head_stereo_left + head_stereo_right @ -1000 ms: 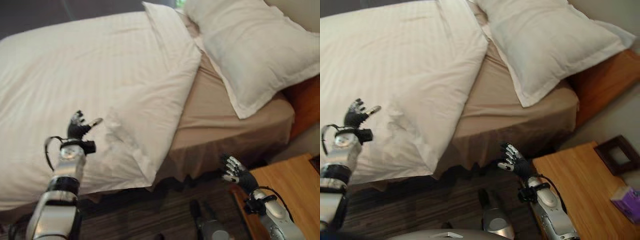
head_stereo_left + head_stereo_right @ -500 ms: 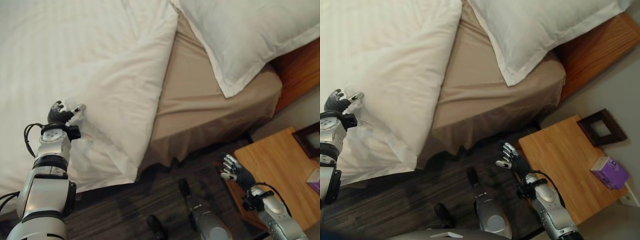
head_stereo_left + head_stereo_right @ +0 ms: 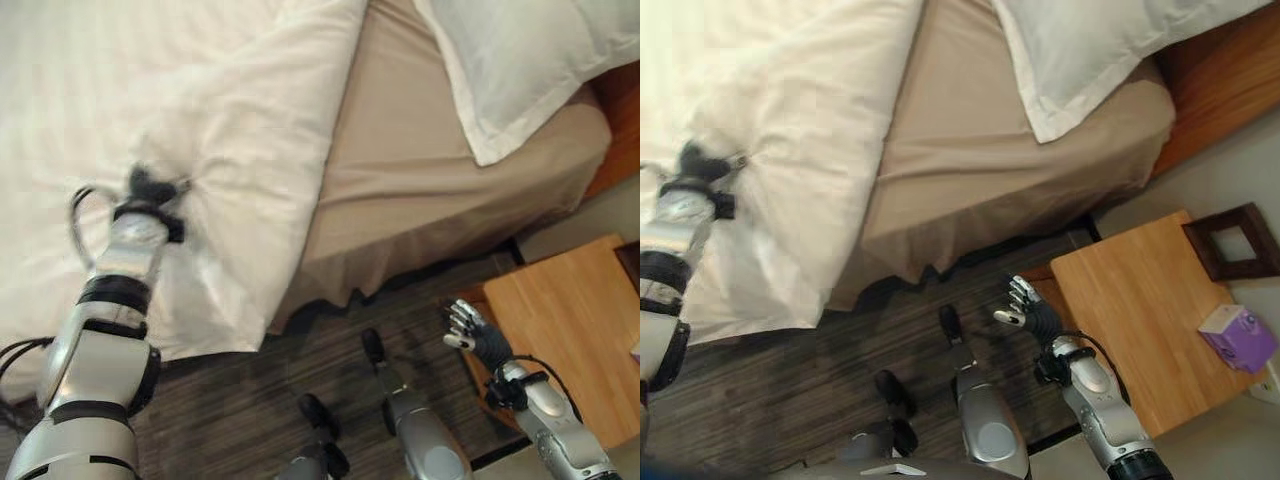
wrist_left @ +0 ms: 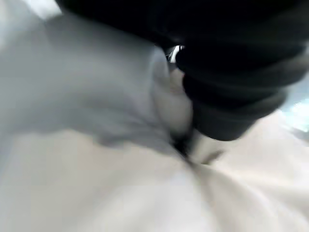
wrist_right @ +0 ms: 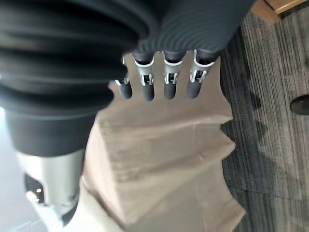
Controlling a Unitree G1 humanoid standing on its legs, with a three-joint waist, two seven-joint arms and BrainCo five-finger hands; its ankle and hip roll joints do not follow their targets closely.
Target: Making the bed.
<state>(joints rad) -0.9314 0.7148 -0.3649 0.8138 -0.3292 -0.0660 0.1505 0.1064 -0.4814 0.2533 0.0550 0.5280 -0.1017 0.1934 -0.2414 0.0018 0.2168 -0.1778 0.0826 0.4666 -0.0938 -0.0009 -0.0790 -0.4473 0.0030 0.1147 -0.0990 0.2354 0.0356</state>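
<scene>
Your left hand (image 3: 150,187) sits on the white duvet (image 3: 170,120), well in from the edge that hangs over the side of the bed. The cloth puckers into small folds right at the hand, and in the left wrist view the duvet (image 4: 120,183) bunches up against the dark ribbed cover. The hand is blurred in the head views and its fingers are hidden in the wrist view, so you cannot tell whether they are pinching the cloth or just pressing on it.

The duvet covers the left part of the bed and its folded-back edge runs diagonally down toward the floor. Beside it the tan fitted sheet (image 3: 420,180) lies bare, with its skirt hanging in pleats along the side of the bed. The white pillow (image 3: 520,70) rests at the head end, overlapping the tan sheet, near the wooden headboard (image 3: 1225,85).

Your right hand (image 3: 1025,312) hangs low over the dark striped carpet (image 3: 790,380), just beside the corner of the wooden nightstand (image 3: 1140,310), well apart from the bed. Its fingers (image 5: 166,79) are relaxed and nearly straight, holding nothing.

On the nightstand stand a dark picture frame (image 3: 1238,242) and a purple box (image 3: 1237,336).
</scene>
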